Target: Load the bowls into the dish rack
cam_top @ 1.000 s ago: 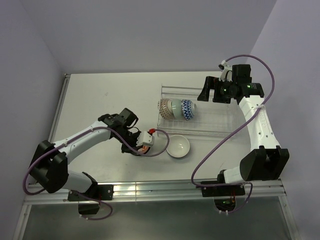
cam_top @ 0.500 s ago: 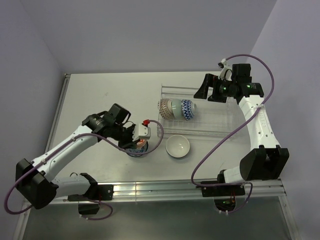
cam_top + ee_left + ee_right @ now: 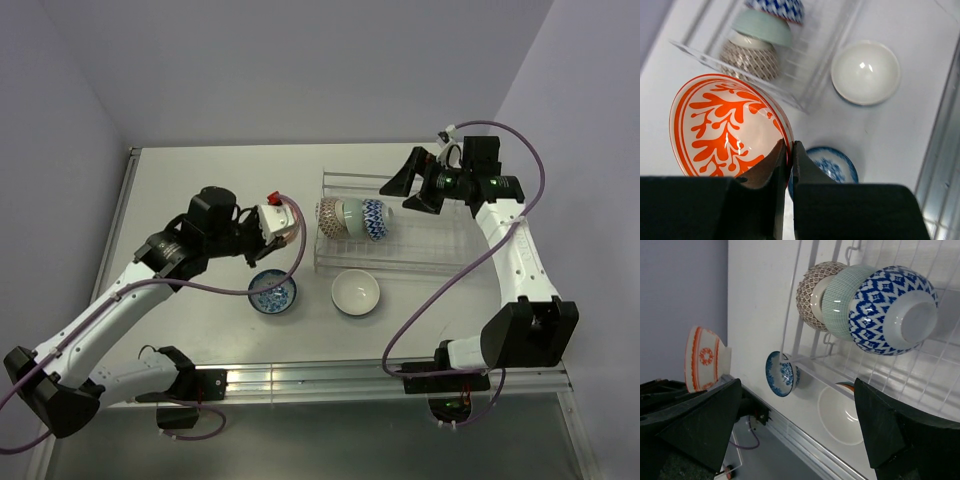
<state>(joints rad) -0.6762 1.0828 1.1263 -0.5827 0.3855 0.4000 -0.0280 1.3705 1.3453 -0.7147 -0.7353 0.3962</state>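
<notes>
We see the left gripper [image 3: 788, 150] pinched almost closed on the rim of the round white ceramic bowl with an orange-red branching pattern [image 3: 725, 125]. It holds that bowl tilted on its edge in the air, above the white table [image 3: 200, 180] and just left of the rectangular dish rack of thin silvery wires [image 3: 440, 262].

Inside the rack, at its left end, three bowls stand on edge, nested one against the next: the brown-patterned bowl [image 3: 328, 215], the pale green bowl [image 3: 348, 216] and the blue-and-white patterned bowl [image 3: 374, 218].

On the table in front of the rack we find two more bowls sitting upright. The plain white bowl [image 3: 356, 292] is just beside the rack's near edge. The small blue-patterned bowl [image 3: 273, 293] lies to its left, below the raised left gripper.

The right gripper [image 3: 400, 192] hovers over the far side of the rack, its jaws spread wide with nothing between them.
</notes>
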